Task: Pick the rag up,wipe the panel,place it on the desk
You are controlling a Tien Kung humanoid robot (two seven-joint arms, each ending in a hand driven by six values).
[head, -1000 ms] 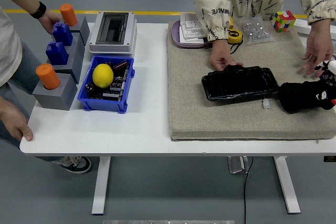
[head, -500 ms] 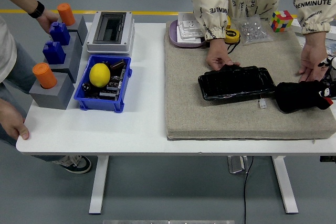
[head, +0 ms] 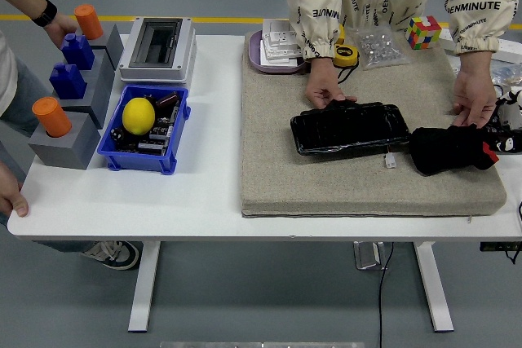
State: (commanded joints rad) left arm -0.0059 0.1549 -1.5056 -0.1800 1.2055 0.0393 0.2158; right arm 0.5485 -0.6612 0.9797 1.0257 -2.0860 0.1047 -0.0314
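Rag (head: 449, 150) is a dark black lump, all bunched up and soft-looking, sitting on the tan mat (head: 326, 185) at the right of the frame, just right of the glossy black panel (head: 351, 128). My right hand (head: 506, 124) pokes in at the right edge next to the rag's end, and honestly I can't tell if it's spread or gripping anything. A person across the bench (head: 204, 193) has one hand (head: 324, 92) on the panel's far edge and the other hand (head: 473, 103) just above the rag.
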